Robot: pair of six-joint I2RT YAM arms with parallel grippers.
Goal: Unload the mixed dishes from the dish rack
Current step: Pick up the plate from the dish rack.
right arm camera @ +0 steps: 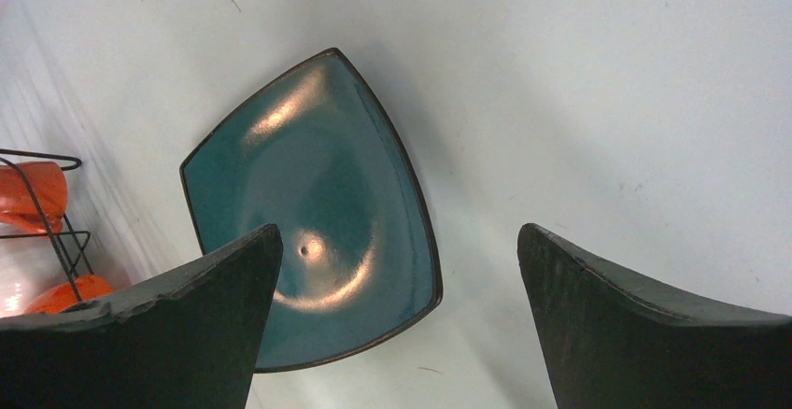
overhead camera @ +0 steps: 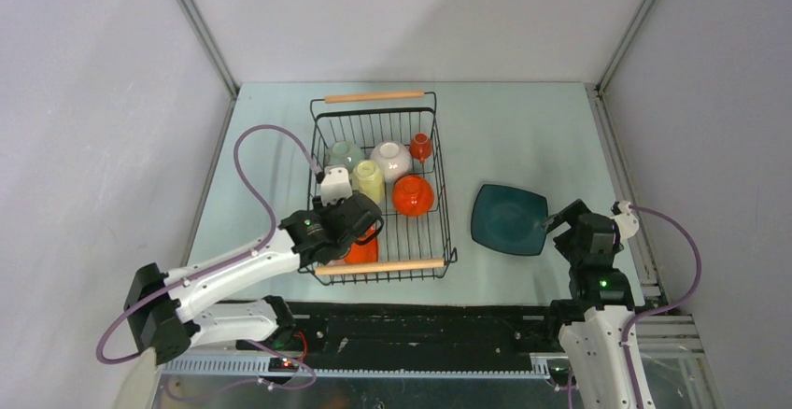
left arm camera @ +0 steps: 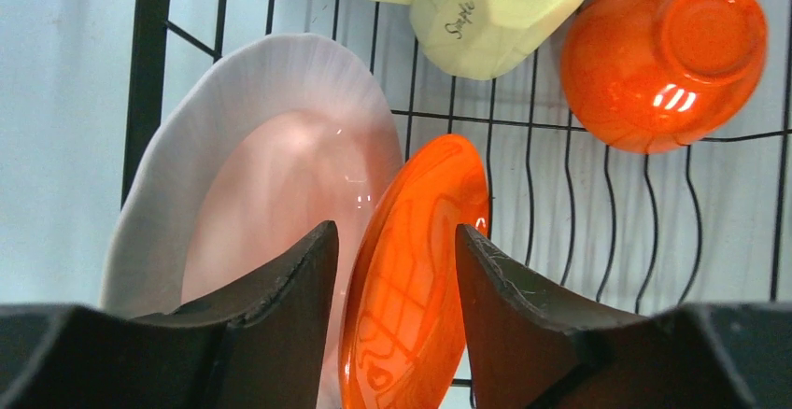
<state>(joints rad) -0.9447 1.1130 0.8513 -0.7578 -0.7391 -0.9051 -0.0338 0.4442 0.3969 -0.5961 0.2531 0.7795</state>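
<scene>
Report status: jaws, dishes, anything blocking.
Left jaws astride orange plate standing in dish rack, grip unconfirmed. Right jaws open over teal plate, flat on table. White plate close beside orange plate.

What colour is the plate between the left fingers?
Glossy orange plate; clearest in the left wrist view.

Dish rack (overhead camera: 374, 97) mid-bench (overhead camera: 523, 129). Square plate (overhead camera: 507, 219) on bench just right of it. Inside, toward back: mug (overhead camera: 369, 180), bowls (overhead camera: 390, 159), cup (overhead camera: 420, 148). Near-left corner: round plate (left arm camera: 411, 269) on edge, left hand (left arm camera: 394, 230) straddling it.
</scene>
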